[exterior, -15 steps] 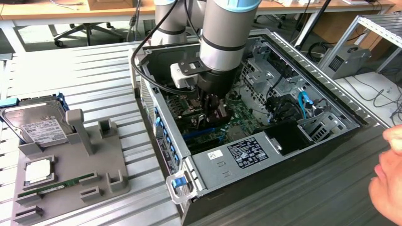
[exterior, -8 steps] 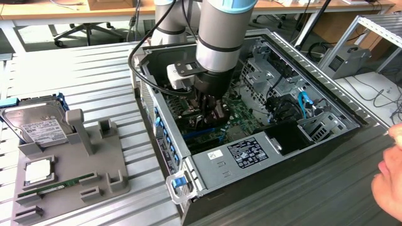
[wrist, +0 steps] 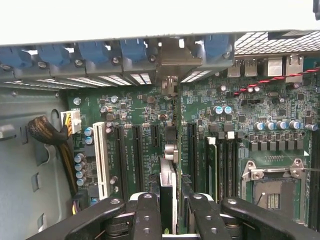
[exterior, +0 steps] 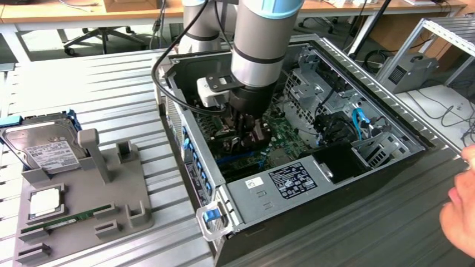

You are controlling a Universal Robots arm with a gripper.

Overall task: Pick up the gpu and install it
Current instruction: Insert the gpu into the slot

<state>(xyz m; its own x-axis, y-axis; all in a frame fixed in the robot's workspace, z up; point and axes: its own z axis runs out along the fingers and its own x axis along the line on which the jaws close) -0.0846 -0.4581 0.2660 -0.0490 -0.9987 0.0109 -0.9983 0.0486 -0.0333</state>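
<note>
Black gripper (wrist: 168,212) fingers (wrist: 147,215) sit closest to the wrist camera. They are closed partway and squeeze the gpu (wrist: 168,192), a thin card seen edge-on, standing upright over the green motherboard (wrist: 240,115). Its far end reaches a silver bracket (wrist: 172,57) at the case's back wall, beside a row of blue clips (wrist: 95,50). Whether the card is fully in a slot is hard to tell.

From the exterior view, the open computer case (exterior: 415,133) is the biggest thing, and the grey arm (exterior: 260,50) reaches down into it. The arm hides most of the gpu there. Inside the case, near its front, a black sticker (exterior: 297,179) has white writing too small to read. A blue cable (exterior: 360,119) runs inside the case too.

Beside the case, toward the exterior view's left, a grey holder tray (exterior: 122,192) carries a silver hard drive (exterior: 46,149) with a label that cannot be read, a square chip (exterior: 46,201) and a narrow green RAM stick (exterior: 67,218).

Past the case, at the exterior view's right edge, a person's hand (exterior: 460,214) is cut off.
</note>
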